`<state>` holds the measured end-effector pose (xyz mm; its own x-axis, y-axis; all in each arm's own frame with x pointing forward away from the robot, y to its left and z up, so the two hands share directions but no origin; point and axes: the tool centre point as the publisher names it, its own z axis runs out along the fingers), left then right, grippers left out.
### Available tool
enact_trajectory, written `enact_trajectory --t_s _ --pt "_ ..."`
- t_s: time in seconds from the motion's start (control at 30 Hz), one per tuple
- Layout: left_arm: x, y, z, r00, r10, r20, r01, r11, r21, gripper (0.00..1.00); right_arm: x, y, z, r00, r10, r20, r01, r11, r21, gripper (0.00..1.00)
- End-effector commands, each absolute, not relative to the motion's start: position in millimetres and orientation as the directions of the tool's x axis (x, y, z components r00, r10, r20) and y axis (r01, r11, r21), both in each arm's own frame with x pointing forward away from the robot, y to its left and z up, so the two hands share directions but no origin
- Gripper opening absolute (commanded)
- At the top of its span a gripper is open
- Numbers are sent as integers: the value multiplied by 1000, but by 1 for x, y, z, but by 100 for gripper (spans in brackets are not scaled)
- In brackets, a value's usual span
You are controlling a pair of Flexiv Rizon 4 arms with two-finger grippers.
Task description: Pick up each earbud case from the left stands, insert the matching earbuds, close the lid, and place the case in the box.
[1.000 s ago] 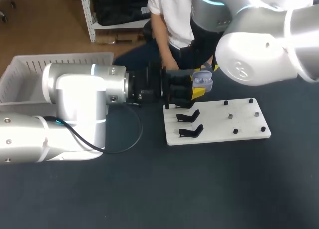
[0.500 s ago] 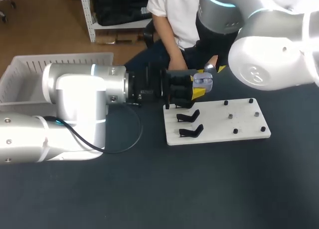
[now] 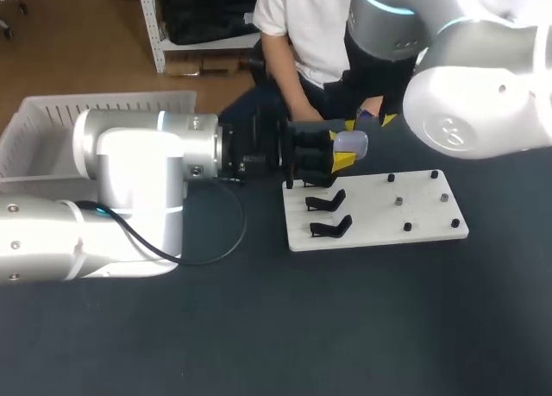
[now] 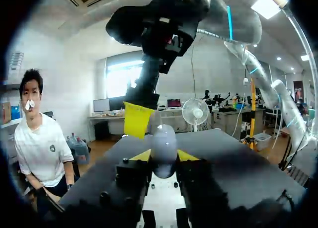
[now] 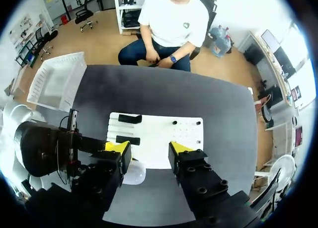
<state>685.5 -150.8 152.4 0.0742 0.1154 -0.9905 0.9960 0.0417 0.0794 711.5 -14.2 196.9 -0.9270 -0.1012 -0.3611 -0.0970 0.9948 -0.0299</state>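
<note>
Your left pincer (image 4: 164,156) is clamped on the pale earbud case (image 4: 164,141), with a yellow tip pressing each side. The case's lid looks down. The pincer holds the case above the tabletop (image 3: 259,327), just off the edge of the white stand board (image 3: 379,210). Your right pincer (image 5: 149,148) hangs above the case with its fingers apart and nothing between them. Three black stands (image 3: 326,202) sit on the board, just beside the left pincer. The white box (image 3: 52,120) lies well behind it, by your left arm.
</note>
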Motion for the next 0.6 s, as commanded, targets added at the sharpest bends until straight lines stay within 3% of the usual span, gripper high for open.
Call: enact_trajectory --t_s 0.03,0.27,0.37,0.6 --pt "683 -151 151 79 110 -991 995 52 85 0 698 -36 210 -906 -60 -420 -59 998 -16 54" --pt "686 -137 160 97 102 -990 991 82 106 0 688 -80 222 -869 39 -493 28 999 30 76" --pt "691 -110 173 124 98 -987 981 140 137 0 681 -97 223 -854 79 -514 51 996 70 100" --pt "714 -28 198 190 166 -968 917 321 235 0 669 -114 207 -862 132 -489 89 990 110 100"
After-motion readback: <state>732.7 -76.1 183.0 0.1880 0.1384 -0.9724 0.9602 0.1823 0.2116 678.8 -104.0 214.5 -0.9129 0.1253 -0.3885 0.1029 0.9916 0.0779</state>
